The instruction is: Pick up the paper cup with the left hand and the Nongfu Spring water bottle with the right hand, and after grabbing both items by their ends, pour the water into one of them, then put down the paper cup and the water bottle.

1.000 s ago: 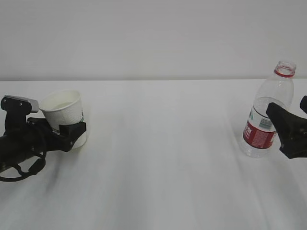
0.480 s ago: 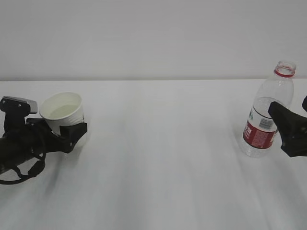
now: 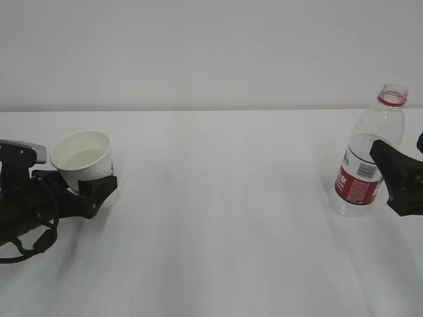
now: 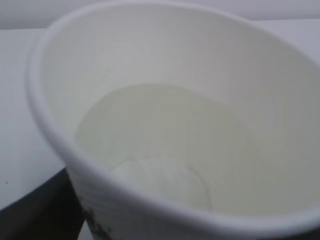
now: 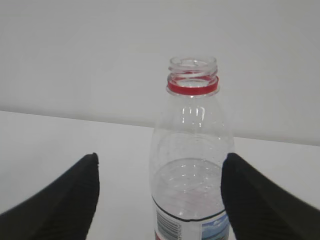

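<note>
The white paper cup (image 3: pixel 82 157) leans with its mouth toward the camera at the far left of the table. It sits between the jaws of my left gripper (image 3: pixel 98 177), which is open around its lower part, so the base is hidden. The left wrist view looks into the cup (image 4: pixel 165 60), where the water (image 4: pixel 165 145) lies pale in the bottom; one black finger (image 4: pixel 35 215) shows at the lower left. The Nongfu Spring water bottle (image 3: pixel 365 158) stands upright and capless at the right. My right gripper (image 3: pixel 394 144) is open around it; its jaws stand either side of the bottle (image 5: pixel 192 165).
The white table (image 3: pixel 225 218) stretches between the two arms, with a plain pale wall behind. The bottle stands close to the right edge of the exterior view, and some water (image 5: pixel 190 187) is left in it.
My left gripper has drifted slightly down and to the left with the cup, whose mouth now tips more toward the camera. The bottle and right gripper have not moved.
</note>
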Robot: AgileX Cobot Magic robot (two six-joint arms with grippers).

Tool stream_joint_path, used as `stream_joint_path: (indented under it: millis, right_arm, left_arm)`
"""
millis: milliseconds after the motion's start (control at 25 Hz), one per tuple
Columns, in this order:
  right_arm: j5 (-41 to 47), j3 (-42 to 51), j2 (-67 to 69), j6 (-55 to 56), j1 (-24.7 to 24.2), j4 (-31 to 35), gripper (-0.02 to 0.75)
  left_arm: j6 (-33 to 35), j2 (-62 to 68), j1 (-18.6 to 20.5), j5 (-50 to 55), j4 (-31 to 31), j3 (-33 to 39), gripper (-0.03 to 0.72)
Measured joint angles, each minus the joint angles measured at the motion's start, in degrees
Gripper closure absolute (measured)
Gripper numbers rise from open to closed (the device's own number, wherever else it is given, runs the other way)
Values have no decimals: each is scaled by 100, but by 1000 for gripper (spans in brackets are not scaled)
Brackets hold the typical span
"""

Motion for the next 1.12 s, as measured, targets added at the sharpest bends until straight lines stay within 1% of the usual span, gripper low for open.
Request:
stream_joint_path:
  millis: [200,480,800,1120]
  right_arm:
    - [0,0,0,0,0,0,169]
    - [0,0,0,0,0,0,169]
    - [0,0,0,0,0,0,170]
    - [0,0,0,0,0,10,170]
  left_arm:
    - [0,-10,0,0,10,13,-3]
    - [-21,-10,12,0,441,13,-3]
    - [-21,-10,12,0,453,13,-3]
    - [-76,-10,12,0,835,74,-4]
